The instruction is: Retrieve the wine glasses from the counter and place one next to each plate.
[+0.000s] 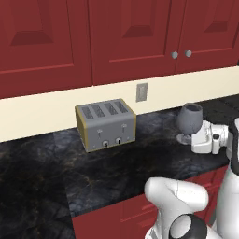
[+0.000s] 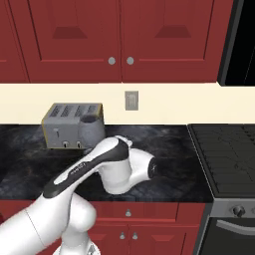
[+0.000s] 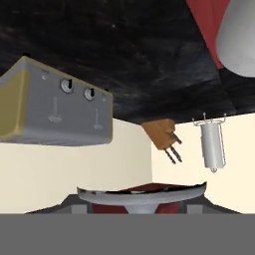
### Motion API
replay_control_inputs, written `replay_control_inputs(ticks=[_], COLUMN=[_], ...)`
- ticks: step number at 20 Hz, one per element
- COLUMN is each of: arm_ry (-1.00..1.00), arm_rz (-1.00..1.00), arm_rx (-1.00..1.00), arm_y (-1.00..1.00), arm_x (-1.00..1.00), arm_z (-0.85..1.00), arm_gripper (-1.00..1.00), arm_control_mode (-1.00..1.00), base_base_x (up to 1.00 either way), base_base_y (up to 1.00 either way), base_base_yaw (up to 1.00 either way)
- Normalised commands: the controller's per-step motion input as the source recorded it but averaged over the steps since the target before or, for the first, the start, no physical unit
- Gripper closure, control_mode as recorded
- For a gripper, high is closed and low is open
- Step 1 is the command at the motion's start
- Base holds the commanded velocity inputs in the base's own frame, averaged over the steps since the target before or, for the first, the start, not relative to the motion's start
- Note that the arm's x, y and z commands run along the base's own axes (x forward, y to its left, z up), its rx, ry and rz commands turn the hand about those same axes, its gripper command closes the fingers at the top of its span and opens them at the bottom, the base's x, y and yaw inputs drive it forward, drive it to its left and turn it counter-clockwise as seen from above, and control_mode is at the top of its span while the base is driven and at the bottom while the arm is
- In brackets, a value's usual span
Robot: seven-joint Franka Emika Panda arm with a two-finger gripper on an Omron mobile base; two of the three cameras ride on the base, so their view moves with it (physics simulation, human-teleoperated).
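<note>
One wine glass (image 1: 190,118) stands out in the left base view: a grey goblet, upright, its rounded bowl at the top and its short stem and round foot (image 1: 183,138) right against the front of the gripper (image 1: 192,140), over the black marbled counter (image 1: 116,163) to the right of the toaster (image 1: 106,123) and well apart from it. Whether the foot rests on the counter or hangs just above it cannot be told. The white arm rises from the lower right of that view, with one rounded joint low in the foreground, and the hand reaches in level from the right edge, pointing left toward the glass. In the right base view the arm sweeps up from the lower left, bends at a bulky white elbow and stretches back toward the wall; the grey bowl of the glass (image 2: 90,128) peeks out just above the forearm, in front of the toaster (image 2: 69,124), while the hand itself is hidden behind the arm. The hand view is rolled over — the toaster (image 3: 55,107) hangs upside down at the left beneath the dark counter (image 3: 124,55) — and the round foot of the glass (image 3: 142,195) spans the bottom, close to the camera. The jaws stand roughly half apart on either side of the stem; whether they actually grip the glass cannot be told. A wall socket (image 1: 142,92) sits on the cream strip behind the toaster.
</note>
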Motion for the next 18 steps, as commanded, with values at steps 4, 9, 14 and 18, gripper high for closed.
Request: replay_control_inputs(ticks=[4,9,14,18], arm_ry=[-0.07,-0.07,0.0,0.0], arm_rz=[0.0,0.0,0.0,0.0], arm_rx=[-0.03,-0.01,0.0,0.0], arm_y=[0.0,0.0,0.0,0.0], arm_x=[-0.78,-0.63,0.0,0.0], arm_z=[0.67,0.6,0.0,0.0], arm_gripper=[1.0,1.0,1.0,1.0], arm_control_mode=[-1.0,-1.0,1.0,1.0], base_base_x=[0.0,0.0,-0.59,-0.18], base_base_y=[0.0,0.0,-0.6,-0.75], base_base_yaw=[0.0,0.0,-0.19,-0.61])
